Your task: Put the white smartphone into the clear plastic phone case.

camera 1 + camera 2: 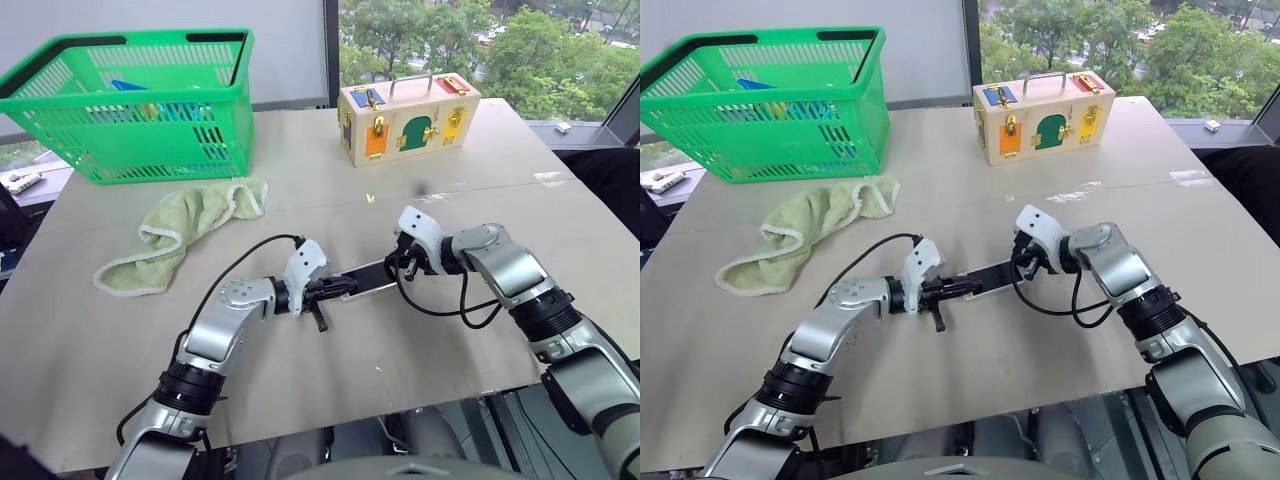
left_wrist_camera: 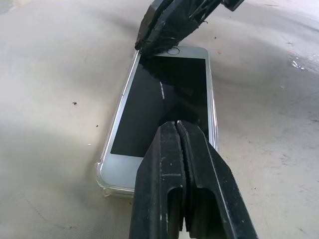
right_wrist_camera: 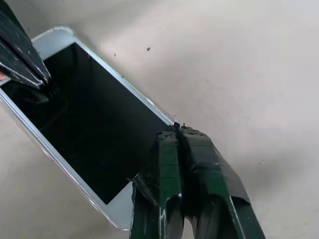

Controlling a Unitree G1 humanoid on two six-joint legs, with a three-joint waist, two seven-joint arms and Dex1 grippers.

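Both sets of jaws are pressed shut, finger against finger, with nothing pinched between them. The left gripper sits left of centre in the head view, its closed tips resting on the near end of the white smartphone; in the left wrist view those fingers come down on the dark screen. At the far left of the head view a pale green towel lies crumpled on the table, and above it, in the upper left of the frame, stands a green basket.

At the centre of the frame the smartphone lies flat, screen up, seated inside the clear plastic phone case, whose glinting rim wraps the phone's corner and edge in the left wrist view.

Just right of centre the right gripper bears on the phone's other end; the right wrist view shows its closed fingers at the phone's edge, beside the screen. In the upper middle-right of the frame a wooden latch box stands well apart from the phone.
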